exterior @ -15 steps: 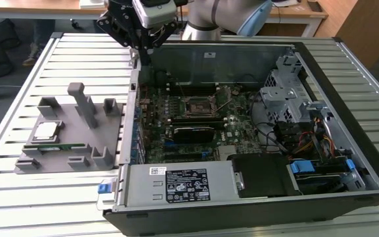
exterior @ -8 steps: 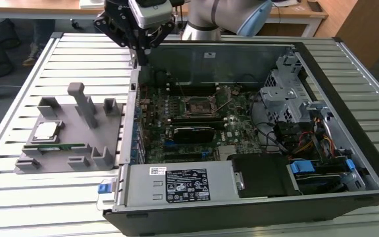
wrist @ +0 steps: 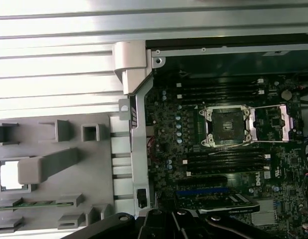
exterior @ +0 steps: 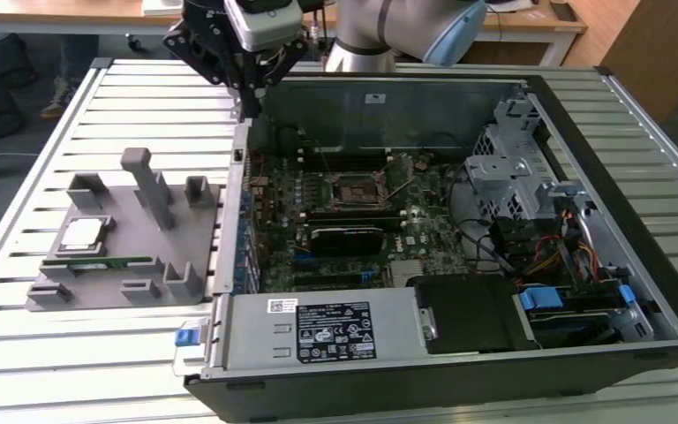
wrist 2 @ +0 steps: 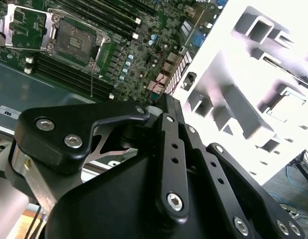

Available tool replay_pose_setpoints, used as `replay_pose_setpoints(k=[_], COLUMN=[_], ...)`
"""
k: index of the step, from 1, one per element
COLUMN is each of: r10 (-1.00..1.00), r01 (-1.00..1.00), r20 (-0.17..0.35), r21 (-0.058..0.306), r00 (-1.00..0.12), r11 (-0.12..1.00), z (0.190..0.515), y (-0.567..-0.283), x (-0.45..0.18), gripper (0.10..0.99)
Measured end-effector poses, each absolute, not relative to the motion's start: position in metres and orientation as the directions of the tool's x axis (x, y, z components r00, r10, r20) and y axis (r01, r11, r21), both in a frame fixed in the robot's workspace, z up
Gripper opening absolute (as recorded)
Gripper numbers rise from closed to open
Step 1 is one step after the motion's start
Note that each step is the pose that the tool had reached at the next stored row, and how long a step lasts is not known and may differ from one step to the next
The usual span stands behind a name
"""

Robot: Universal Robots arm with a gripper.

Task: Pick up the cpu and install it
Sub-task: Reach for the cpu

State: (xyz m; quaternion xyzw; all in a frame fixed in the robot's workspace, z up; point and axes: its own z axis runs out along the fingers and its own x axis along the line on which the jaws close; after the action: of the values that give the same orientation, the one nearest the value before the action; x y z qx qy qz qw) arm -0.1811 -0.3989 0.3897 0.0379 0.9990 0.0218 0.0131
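The cpu is a silvery-white square chip lying flat in a pocket of the grey fixture, to the exterior view's left of the open computer case. It shows as a bright square in the first wrist view. The black-framed socket on the motherboard stands with its cover raised in both wrist views. My gripper hangs above the case's far left wall, well behind the cpu, shut and holding nothing. Its black linkages show in the second wrist view.
A green memory stick lies in a slot at the fixture's near side. Upright grey posts rise from the fixture. The case holds a power supply, drive cage and cables. Everything sits on a slatted metal table.
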Motion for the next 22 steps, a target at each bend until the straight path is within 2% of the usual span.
replay_pose_setpoints(k=[22], r10=[0.076], r01=[0.075], r20=[-0.024], r21=[0.045], r00=[-0.997], r11=[0.996], z=[0.3884], y=[-0.3989], x=[-0.1914], gripper=[0.11])
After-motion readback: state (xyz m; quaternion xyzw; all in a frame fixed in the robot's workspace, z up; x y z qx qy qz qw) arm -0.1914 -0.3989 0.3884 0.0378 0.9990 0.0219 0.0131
